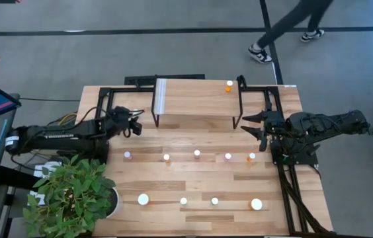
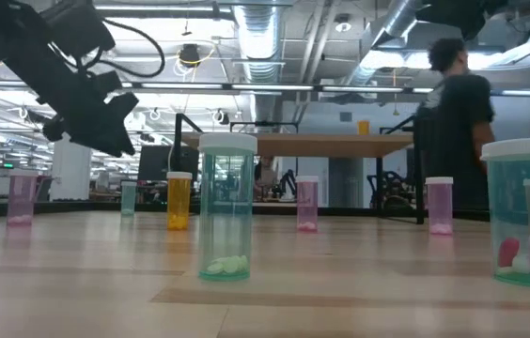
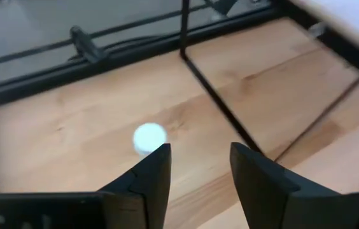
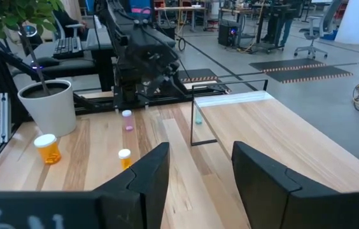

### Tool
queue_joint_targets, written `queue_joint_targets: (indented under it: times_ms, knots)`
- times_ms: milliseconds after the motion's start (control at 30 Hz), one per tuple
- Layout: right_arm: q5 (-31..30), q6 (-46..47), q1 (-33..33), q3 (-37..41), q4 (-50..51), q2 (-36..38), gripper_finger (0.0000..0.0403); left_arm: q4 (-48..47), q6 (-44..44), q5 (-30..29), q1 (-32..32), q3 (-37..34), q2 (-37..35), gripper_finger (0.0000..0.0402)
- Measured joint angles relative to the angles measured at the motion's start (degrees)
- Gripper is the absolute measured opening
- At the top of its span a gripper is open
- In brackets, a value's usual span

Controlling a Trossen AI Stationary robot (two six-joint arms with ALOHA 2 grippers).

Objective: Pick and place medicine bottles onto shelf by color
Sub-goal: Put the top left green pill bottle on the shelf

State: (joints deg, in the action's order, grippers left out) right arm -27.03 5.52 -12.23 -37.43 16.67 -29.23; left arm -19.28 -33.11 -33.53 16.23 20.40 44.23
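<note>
Seen from above, a light wooden desk (image 1: 193,178) carried a small raised shelf (image 1: 193,99) at its twelve o'clock edge. The left hand (image 1: 135,123) hovered above the desk just beside the shelf's nine o'clock end. Its two dark fingers (image 3: 147,181) stood partly apart and held nothing. Below them, in the left wrist view, a white-capped bottle (image 3: 149,137) stood alone on the wood near a black shelf leg (image 3: 221,105).

The right hand (image 1: 254,125) waited at the shelf's three o'clock end, fingers spread and empty.

One orange bottle (image 1: 229,86) already stood on the shelf, toward its one o'clock corner. The other medicine bottles stood on the desk in two rows. The nearer-to-shelf row ran across the middle: a pink bottle (image 1: 127,156) at nine o'clock, and an orange-bodied bottle (image 1: 251,157) toward three o'clock. A second row sat at six o'clock, with a larger white-capped bottle (image 1: 256,204) at its right end.

A potted plant (image 1: 74,195) filled the desk's seven o'clock corner. A person (image 1: 292,30) walked on the floor beyond the desk.

White lettering ran along the left arm, too small to read.
</note>
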Motion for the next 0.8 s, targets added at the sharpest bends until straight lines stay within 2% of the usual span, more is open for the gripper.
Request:
queue_joint_targets:
  times_ms: [233, 467, 567, 800]
  knots:
    - [-0.01, 0.00, 0.00, 0.00, 0.00, 0.00, 0.0189, -0.70, -0.37, -1.14, 3.30, -0.06, 0.02, 0.0150]
    - [-0.02, 0.00, 0.00, 0.00, 0.00, 0.00, 0.0193, -0.85, -0.60, -0.53, 4.05, -0.06, 0.12, 0.0195]
    - [-0.02, 0.00, 0.00, 0.00, 0.01, 0.00, 0.0190, 0.27, -0.77, 2.03, 4.02, -0.06, 1.62, 0.0211]
    - [-0.03, -0.03, 0.00, 0.00, 0.00, 0.00, 0.0189, 2.20, -1.05, 1.17, 6.50, -0.04, 8.43, 0.0219]
